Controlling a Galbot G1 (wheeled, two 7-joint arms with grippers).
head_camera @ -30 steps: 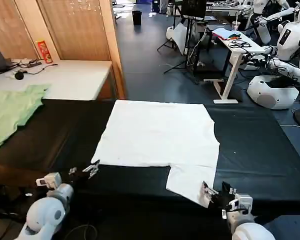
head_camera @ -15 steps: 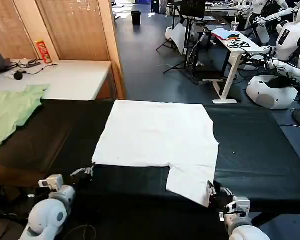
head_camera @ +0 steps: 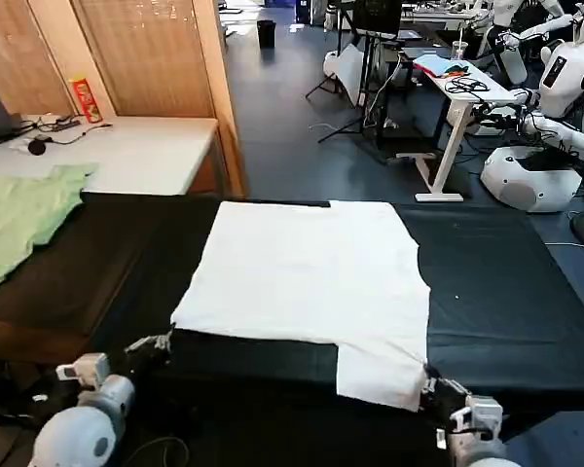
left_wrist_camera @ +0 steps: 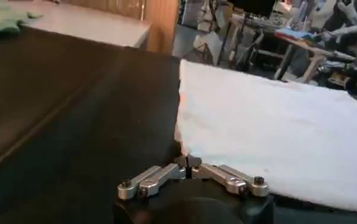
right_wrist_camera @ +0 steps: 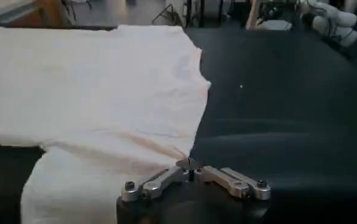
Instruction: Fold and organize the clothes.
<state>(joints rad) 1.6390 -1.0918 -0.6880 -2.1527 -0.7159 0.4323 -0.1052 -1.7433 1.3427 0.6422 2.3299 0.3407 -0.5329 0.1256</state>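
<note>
White T-shirt [head_camera: 311, 277] spread flat on the black table [head_camera: 496, 292]. Left gripper [head_camera: 161, 342] pinches its near-left corner; right gripper [head_camera: 430, 381] clamps its right edge.

Premises: a robotics laboratory. Several white humanoid robots [head_camera: 569, 78] stand along the far right wall beside a white dome-shaped robot base [head_camera: 530, 177] on the dark grey floor [head_camera: 292, 126]. A white-legged desk [head_camera: 457, 97] carries cables and coloured items. A monitor on a black stand [head_camera: 375, 24] sits behind. The work surface is a black cloth-covered desk [head_camera: 487, 282].
</note>
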